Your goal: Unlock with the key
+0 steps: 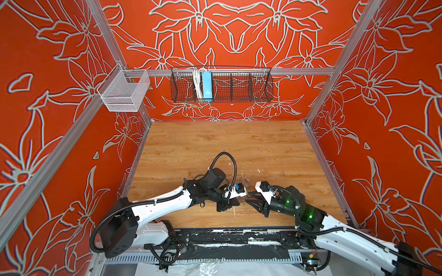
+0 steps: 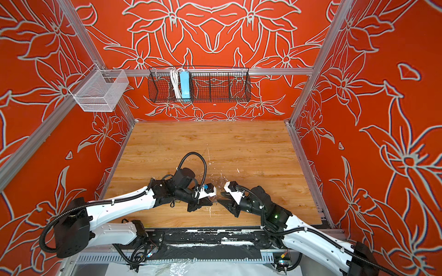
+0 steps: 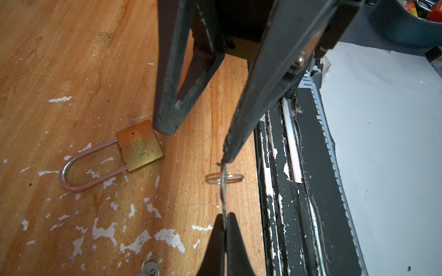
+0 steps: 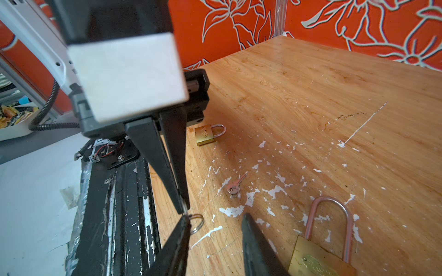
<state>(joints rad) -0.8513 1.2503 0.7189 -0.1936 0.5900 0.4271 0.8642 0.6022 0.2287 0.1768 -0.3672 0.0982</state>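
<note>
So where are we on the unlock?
Done: key off the table, left gripper shut on it. In hand: right gripper open at the key's ring, likely a regrip. Left: insertion and turn; the long-shackle padlock lies on the table, shackle closed.

No legible text is found; embossed marks on the brass padlock (image 3: 140, 145) and print on a package (image 4: 14, 117) are blurred.
</note>
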